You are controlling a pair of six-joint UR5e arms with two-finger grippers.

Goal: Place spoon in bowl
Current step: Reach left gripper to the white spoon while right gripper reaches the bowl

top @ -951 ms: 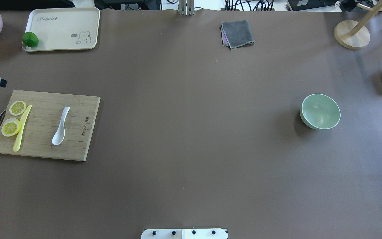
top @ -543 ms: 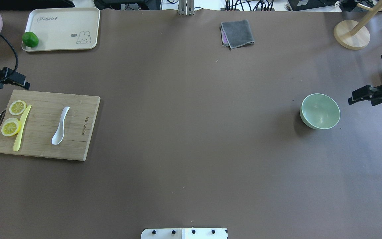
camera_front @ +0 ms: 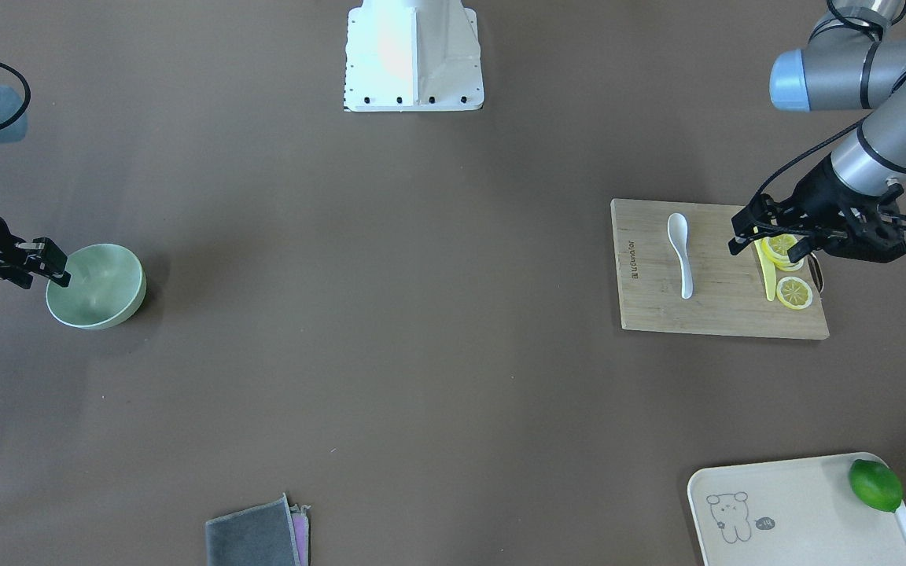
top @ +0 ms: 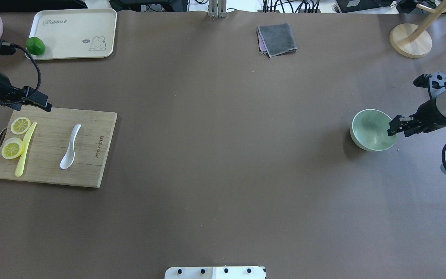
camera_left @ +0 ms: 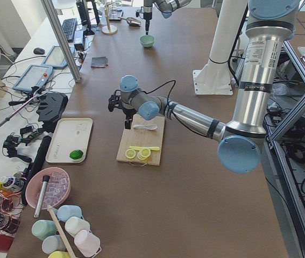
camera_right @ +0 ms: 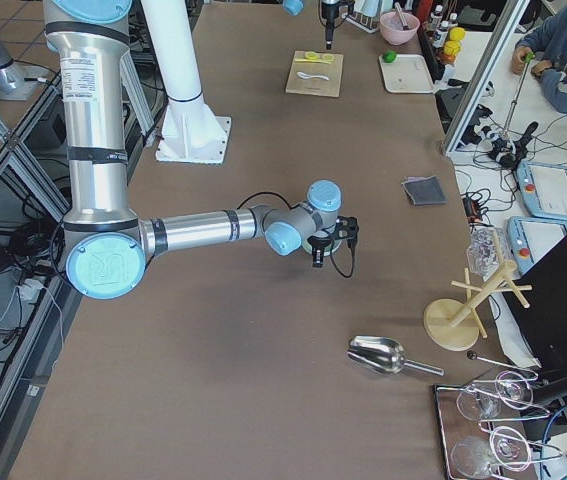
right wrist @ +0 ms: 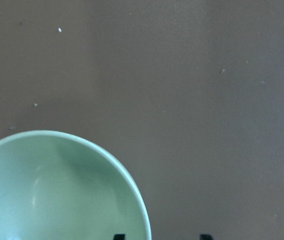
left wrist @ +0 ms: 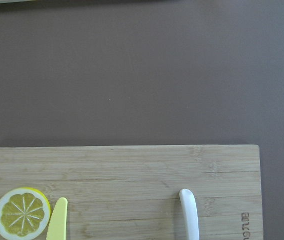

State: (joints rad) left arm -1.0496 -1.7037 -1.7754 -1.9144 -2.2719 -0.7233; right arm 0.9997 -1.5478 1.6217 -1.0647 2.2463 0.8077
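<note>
Overhead exterior view: the right gripper (top: 396, 130) hangs at the right rim of the bowl (top: 370, 131), and the right wrist view shows its two fingertips spread apart, holding nothing, one tip just past the rim. The pale green bowl stands upright on the right side of the brown table (top: 223, 174). Far over on the left, the left gripper (camera_front: 765, 248) hovers above the far edge of the cutting board (top: 48, 166), its fingers spread and holding nothing. The white spoon (top: 71, 147) lies flat near the middle of that board, scoop toward the near edge, well apart from the bowl. Left of the spoon lie a yellow knife (top: 24, 151) and two lemon slices (top: 12, 148). Beyond the board sits a cream tray (top: 72, 33) with a lime (top: 35, 45) at its left edge, and a folded grey cloth (top: 277, 38) lies at the far side.
</note>
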